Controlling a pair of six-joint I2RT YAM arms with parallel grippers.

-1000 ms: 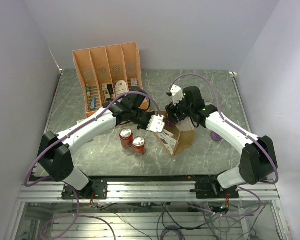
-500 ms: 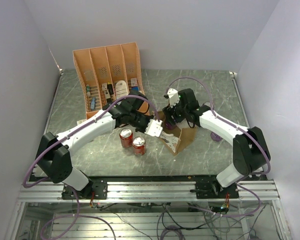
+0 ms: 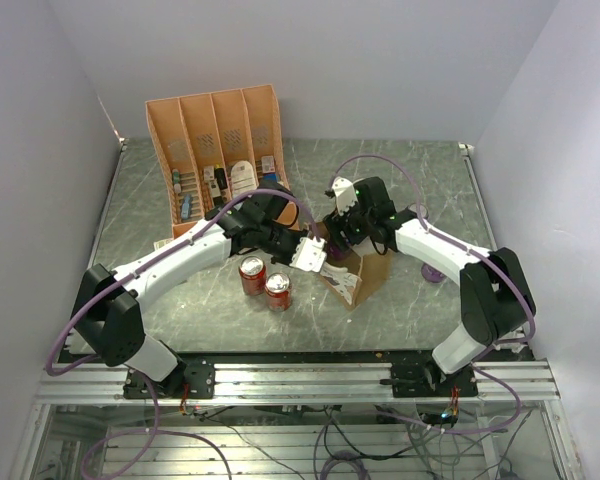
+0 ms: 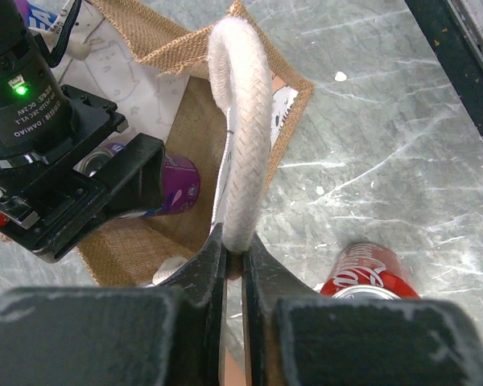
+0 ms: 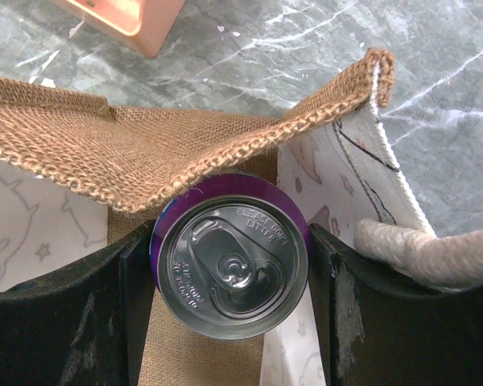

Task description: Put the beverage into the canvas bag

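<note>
The canvas bag [image 3: 358, 277] stands at the table's middle, its mouth open. My left gripper [image 3: 313, 254] is shut on one cream looped handle [image 4: 240, 137] and holds it up; in the left wrist view the gripper [image 4: 233, 251] pinches the base of the loop. My right gripper [image 3: 336, 236] is shut on a purple beverage can [image 5: 229, 257] and holds it tilted inside the bag's mouth, under the burlap rim [image 5: 145, 153]. The can's side shows in the left wrist view [image 4: 175, 183]. The other handle [image 5: 423, 251] lies at the right.
Two red soda cans [image 3: 252, 274] [image 3: 278, 290] stand just left of the bag; one shows in the left wrist view [image 4: 372, 275]. The orange slotted organiser [image 3: 215, 150] stands at the back left. A small purple object [image 3: 432, 272] lies right of the bag.
My right gripper has moved left and down with the purple can into the bag's mouth. My left gripper kept the handle and shifted slightly.
</note>
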